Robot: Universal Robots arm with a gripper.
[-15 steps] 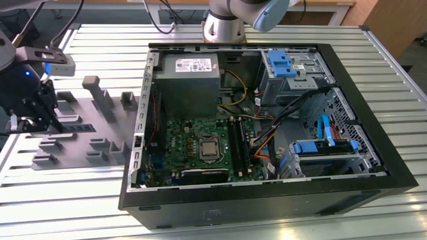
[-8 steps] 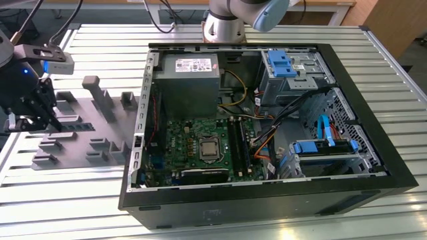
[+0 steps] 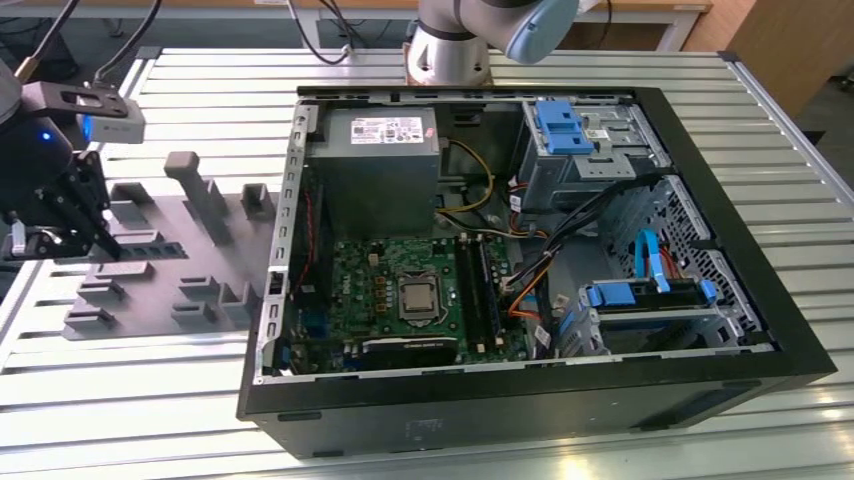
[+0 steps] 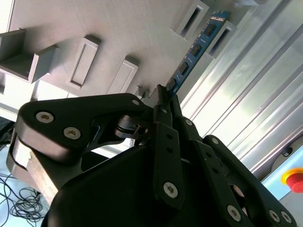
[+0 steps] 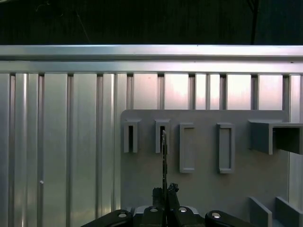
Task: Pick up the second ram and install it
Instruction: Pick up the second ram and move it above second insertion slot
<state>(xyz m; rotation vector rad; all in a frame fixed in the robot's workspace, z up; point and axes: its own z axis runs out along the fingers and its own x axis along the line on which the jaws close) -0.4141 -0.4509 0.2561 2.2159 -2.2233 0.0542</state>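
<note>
Hand (image 4: 163, 94) grips the second ram (image 4: 193, 52) above the grey fixture plate (image 4: 109, 28), among its slot blocks (image 4: 83, 61)

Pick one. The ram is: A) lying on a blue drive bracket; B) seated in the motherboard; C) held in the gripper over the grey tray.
C: in the second wrist view the ram sticks out of the shut gripper over the grey tray.

The second ram (image 4: 195, 47), a long, thin, flat blue board carrying a row of small dark chips, was clamped between the jaws and stretched out sideways from their tips, edge-on to them.
</note>
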